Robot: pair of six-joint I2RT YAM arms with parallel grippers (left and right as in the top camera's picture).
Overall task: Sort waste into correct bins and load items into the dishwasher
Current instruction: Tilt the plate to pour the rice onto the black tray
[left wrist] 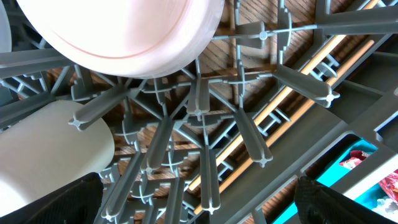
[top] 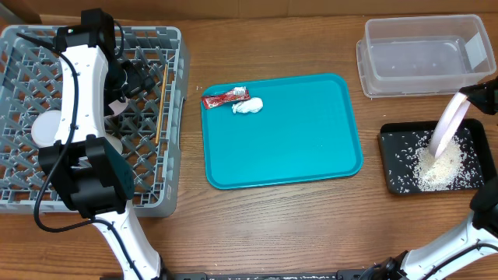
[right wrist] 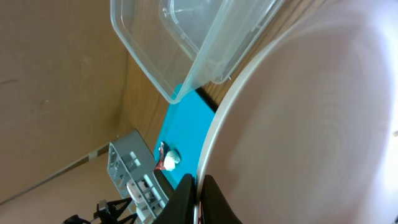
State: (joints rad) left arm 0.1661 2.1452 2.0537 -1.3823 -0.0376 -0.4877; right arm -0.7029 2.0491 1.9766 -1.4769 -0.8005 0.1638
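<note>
My right gripper (right wrist: 200, 200) is shut on the rim of a white plate (top: 450, 124), which is tilted over the black tray (top: 387, 155). A pile of white rice scraps (top: 436, 167) lies in that tray. The red wrapper (top: 224, 96) and the white tissue wad (top: 249, 106) lie on the teal tray (top: 296, 155). My left gripper (left wrist: 199, 196) is open with nothing between its fingers, low over the grey dish rack (top: 173, 117). In the rack I see wooden chopsticks (left wrist: 283, 93), a white round dish (left wrist: 124, 31) and a white cup (left wrist: 50, 149).
The clear plastic tub (top: 424, 56) stands at the back right, behind the black tray. The left arm's links (top: 82, 117) stretch across the rack. Bare wooden table (top: 272, 225) lies in front of the teal tray.
</note>
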